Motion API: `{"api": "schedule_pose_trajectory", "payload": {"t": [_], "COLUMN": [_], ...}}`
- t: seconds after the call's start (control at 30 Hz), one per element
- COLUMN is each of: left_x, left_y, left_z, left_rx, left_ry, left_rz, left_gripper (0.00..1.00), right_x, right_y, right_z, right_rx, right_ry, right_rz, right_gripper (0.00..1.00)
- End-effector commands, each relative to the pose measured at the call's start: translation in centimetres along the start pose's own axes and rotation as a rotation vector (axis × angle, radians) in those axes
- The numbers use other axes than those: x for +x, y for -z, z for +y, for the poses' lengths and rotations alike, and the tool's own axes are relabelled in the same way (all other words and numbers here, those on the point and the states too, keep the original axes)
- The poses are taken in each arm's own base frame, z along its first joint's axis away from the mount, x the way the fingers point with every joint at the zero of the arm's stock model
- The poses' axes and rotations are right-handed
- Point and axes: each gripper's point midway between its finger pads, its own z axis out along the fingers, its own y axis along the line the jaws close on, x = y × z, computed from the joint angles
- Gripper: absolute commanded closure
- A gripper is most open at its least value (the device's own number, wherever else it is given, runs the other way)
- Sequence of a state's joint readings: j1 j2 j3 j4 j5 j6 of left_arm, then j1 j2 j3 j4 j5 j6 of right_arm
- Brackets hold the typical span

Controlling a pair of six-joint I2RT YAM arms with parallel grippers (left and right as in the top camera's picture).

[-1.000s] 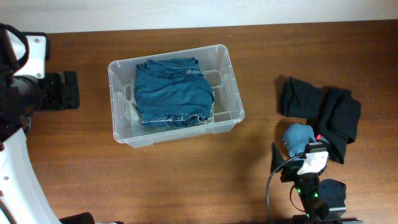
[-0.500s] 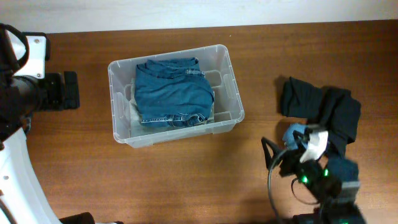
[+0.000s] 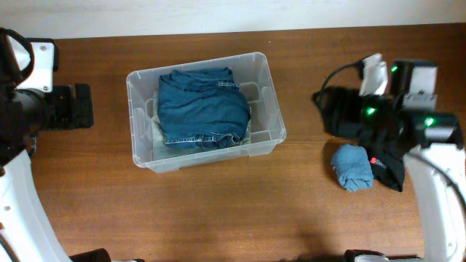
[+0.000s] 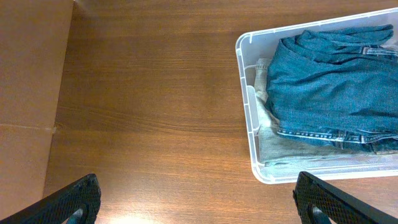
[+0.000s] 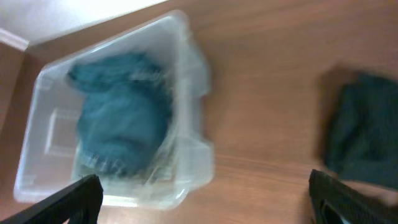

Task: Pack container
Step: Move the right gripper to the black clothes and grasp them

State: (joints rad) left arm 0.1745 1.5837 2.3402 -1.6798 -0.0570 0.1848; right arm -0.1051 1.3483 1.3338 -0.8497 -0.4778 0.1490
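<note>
Container (image 3: pixel 193 63) sits left of centre on table (image 3: pixel 218 211), with folded jeans (image 3: pixel 202 108) inside over a pale garment. Left pincer (image 4: pixel 200 205) is released, fingers wide apart, off the container's left end. Right pincer (image 5: pixel 205 202) is released too and empty, right of the container near black clothes (image 3: pixel 388 169). Rolled blue garment (image 3: pixel 353 167) touches them.
</note>
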Motion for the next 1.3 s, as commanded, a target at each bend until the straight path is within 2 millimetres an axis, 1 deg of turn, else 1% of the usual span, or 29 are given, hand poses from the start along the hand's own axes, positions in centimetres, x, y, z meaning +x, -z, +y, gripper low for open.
{"api": "schedule_pose_trajectory", "payload": {"t": [0.0,0.07,0.1,0.13,0.27,0.37,0.43,0.47,0.5,0.6,0.73,0.8,0.93,1.03,1.17,1.27], "left_x": [0.1,0.1,0.1,0.1,0.1,0.1,0.1,0.1,0.1,0.1,0.1,0.1,0.1,0.1,0.1,0.1], "left_y": [0.5,0.5,0.5,0.5,0.5,0.5,0.5,0.5,0.5,0.5,0.5,0.5,0.5,0.5,0.5,0.5], "left_z": [0.1,0.1,0.1,0.1,0.1,0.1,0.1,0.1,0.1,0.1,0.1,0.1,0.1,0.1,0.1,0.1], "left_rx": [-0.004,-0.004,-0.004,-0.004,-0.004,-0.004,-0.004,-0.004,-0.004,-0.004,-0.004,-0.004,-0.004,-0.004,-0.004,-0.004], "left_ry": [0.017,0.017,0.017,0.017,0.016,0.017,0.017,0.017,0.017,0.017,0.017,0.016,0.017,0.016,0.017,0.017], "left_rz": [-0.012,-0.012,-0.012,-0.012,-0.012,-0.012,-0.012,-0.012,-0.012,-0.012,-0.012,-0.012,-0.012,-0.012,-0.012,-0.012], "left_gripper": [0.00,0.00,0.00,0.00,0.00,0.00,0.00,0.00,0.00,0.00,0.00,0.00,0.00,0.00,0.00,0.00], "right_x": [-2.8,-2.9,-2.6,-2.3,-0.2,1.8,3.2,3.7,4.0,4.6,7.3,8.4,10.1,10.7,11.6,12.0], "right_y": [1.3,1.8,2.3,2.7,4.7,5.9,6.2,6.1,5.6,3.7,0.7,-0.3,-1.7,-2.3,-3.9,-4.9], "right_z": [-5.9,-9.8,-12.6,-14.6,-23.6,-28.2,-30.8,-31.6,-32.0,-32.4,-33.3,-33.9,-34.3,-34.3,-33.7,-33.0], "right_rx": [0.090,0.144,0.180,0.206,0.310,0.350,0.365,0.356,0.329,0.231,0.206,0.208,0.185,0.168,0.151,0.139], "right_ry": [-0.124,-0.236,-0.322,-0.380,-0.584,-0.699,-0.730,-0.720,-0.687,-0.628,-0.624,-0.641,-0.635,-0.649,-0.642,-0.628], "right_rz": [-0.037,-0.046,-0.049,-0.054,-0.076,-0.087,-0.078,-0.070,-0.061,-0.032,0.076,0.116,0.165,0.178,0.209,0.229], "right_gripper": [0.02,0.02,0.01,0.02,0.02,0.02,0.02,0.02,0.01,0.01,0.01,0.01,0.01,0.01,0.05,0.10]}}
